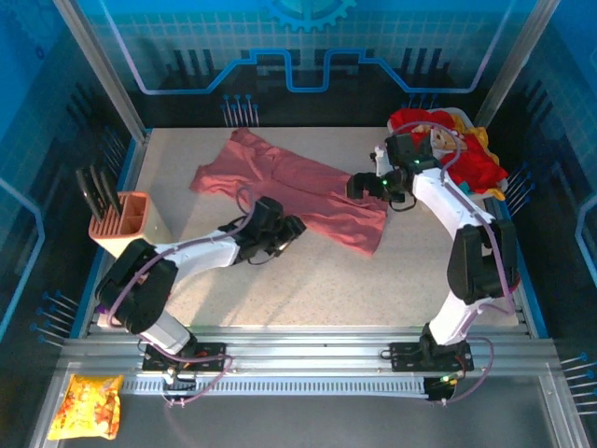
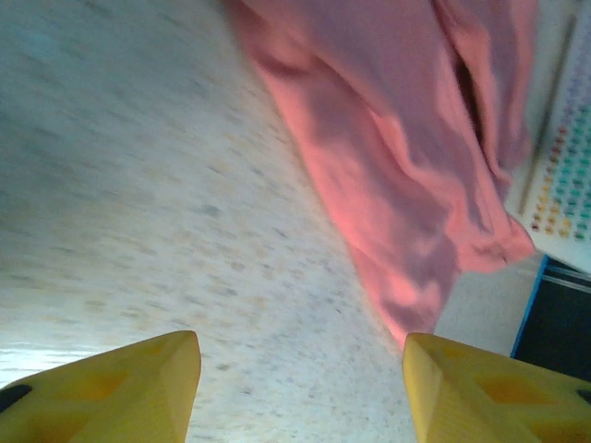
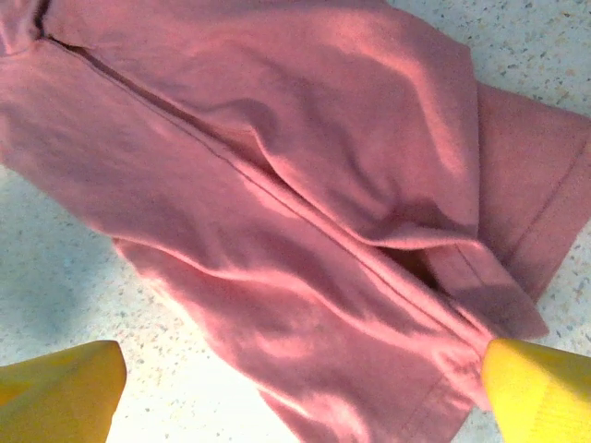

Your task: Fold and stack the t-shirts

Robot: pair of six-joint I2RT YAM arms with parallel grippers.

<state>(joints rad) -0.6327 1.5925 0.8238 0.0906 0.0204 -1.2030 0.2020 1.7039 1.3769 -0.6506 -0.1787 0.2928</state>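
A dusty rose-pink t-shirt [image 1: 308, 191] lies rumpled and stretched diagonally across the middle of the table. My left gripper [image 1: 291, 227] hovers open over bare tabletop at the shirt's near edge; in the left wrist view the left gripper [image 2: 301, 369] has only table between its yellow fingertips [image 2: 138, 383], with the shirt [image 2: 397, 138] ahead to the right. My right gripper [image 1: 359, 187] is at the shirt's right end. The right gripper [image 3: 300, 392] is open, its fingertips [image 3: 540, 388] spread wide just above the folds of the shirt [image 3: 277, 185]. A heap of red and yellow shirts [image 1: 448, 140] sits at the back right.
An orange holder with black tools [image 1: 126, 219] stands at the table's left edge. An orange-yellow snack bag [image 1: 89, 406] lies below the front rail at the left. Open tabletop [image 1: 354, 289] spans the front between the arms.
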